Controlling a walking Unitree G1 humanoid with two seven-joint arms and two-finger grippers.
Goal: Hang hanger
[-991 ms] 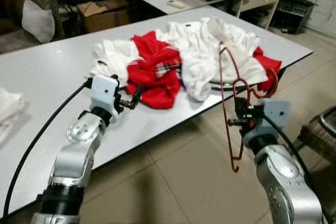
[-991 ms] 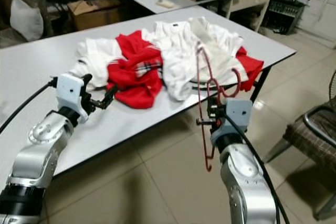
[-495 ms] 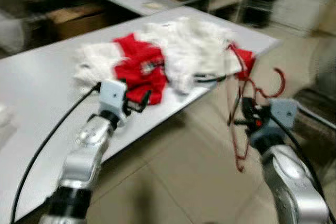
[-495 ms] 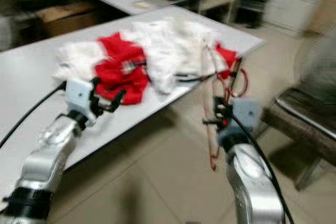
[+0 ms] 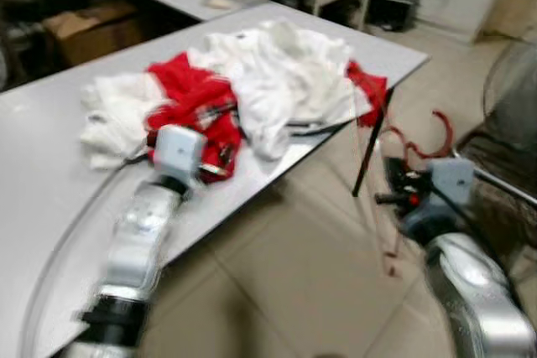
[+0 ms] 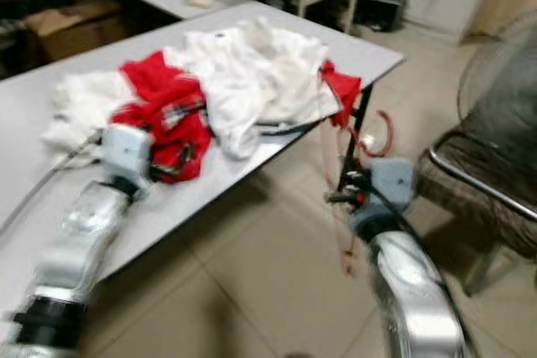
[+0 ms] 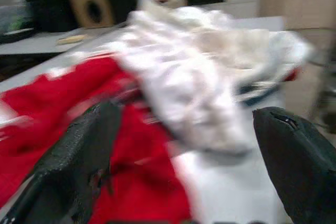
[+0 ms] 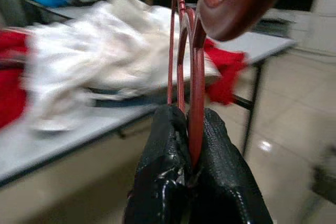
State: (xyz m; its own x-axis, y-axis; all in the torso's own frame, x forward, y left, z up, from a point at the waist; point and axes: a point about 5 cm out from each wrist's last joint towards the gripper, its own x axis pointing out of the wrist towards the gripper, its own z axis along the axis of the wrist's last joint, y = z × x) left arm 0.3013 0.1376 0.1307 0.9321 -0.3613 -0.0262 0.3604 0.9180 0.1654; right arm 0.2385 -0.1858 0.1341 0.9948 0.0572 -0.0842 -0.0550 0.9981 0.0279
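The grey surface (image 5: 50, 148) carries a heap of clothes, which serves as the landmark here. At the heap's left end lies a white garment (image 5: 113, 111), and next to it a red garment (image 5: 189, 102) is bunched up. The left gripper (image 7: 184, 156) hovers over the surface just in front of the red garment, its jaws spread wide apart and holding nothing; in the left wrist view its two black fingers (image 7: 86, 156) frame the red cloth and the white cloth beyond it. To the right of the red garment a larger white shirt (image 5: 277, 81) spreads across the middle of the heap, and another bit of red cloth (image 5: 369, 90) hangs over the surface's right edge, above a black table leg (image 5: 369, 153). Right of the heap and off the surface, above the tiled floor (image 5: 285, 282), the right gripper (image 8: 190, 145) has its jaws closed on the dark red hanger (image 8: 181, 51); the hanger stands upright from the jaws with its hook (image 5: 428, 127) curling at the top. A chair (image 6: 487, 165) stands further right of the heap, though blur hides its details.
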